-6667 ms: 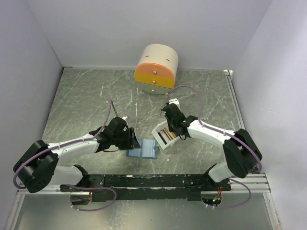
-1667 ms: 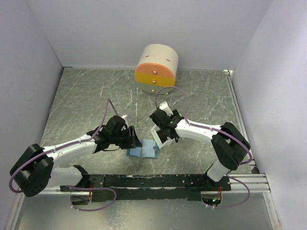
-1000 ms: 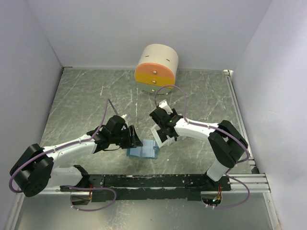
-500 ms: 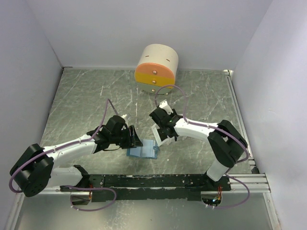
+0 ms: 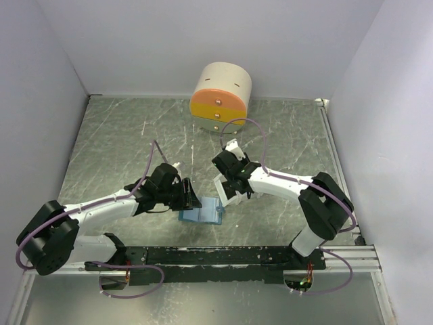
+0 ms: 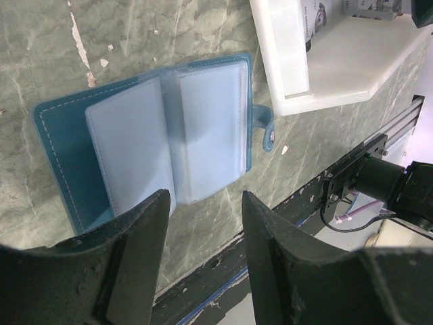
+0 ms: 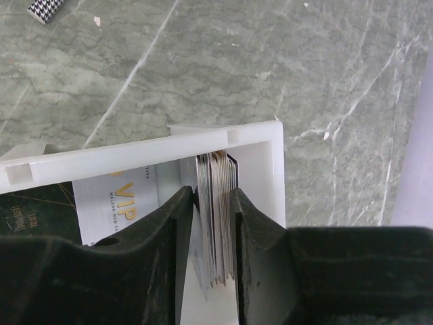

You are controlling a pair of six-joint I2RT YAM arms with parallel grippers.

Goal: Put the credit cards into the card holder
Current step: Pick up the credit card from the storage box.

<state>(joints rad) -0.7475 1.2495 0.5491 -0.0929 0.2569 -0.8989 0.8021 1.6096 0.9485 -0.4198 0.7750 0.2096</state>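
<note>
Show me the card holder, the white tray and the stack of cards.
card holder (image 6: 206, 128), left wrist view, on its right inner sleeve.
white tray (image 7: 135, 157), right wrist view, on its far wall.
stack of cards (image 7: 218, 223), right wrist view, on the card edges.

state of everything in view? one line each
card holder: open, lying flat
credit cards: stacked on edge in white tray
drawer box: drawers shut
left pincer: open, empty
right pincer: shut on credit cards

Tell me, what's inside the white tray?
A stack of cards on edge, pinched in the right pincer, a white VIP card, a dark card. The pincer hides the rest.
</note>
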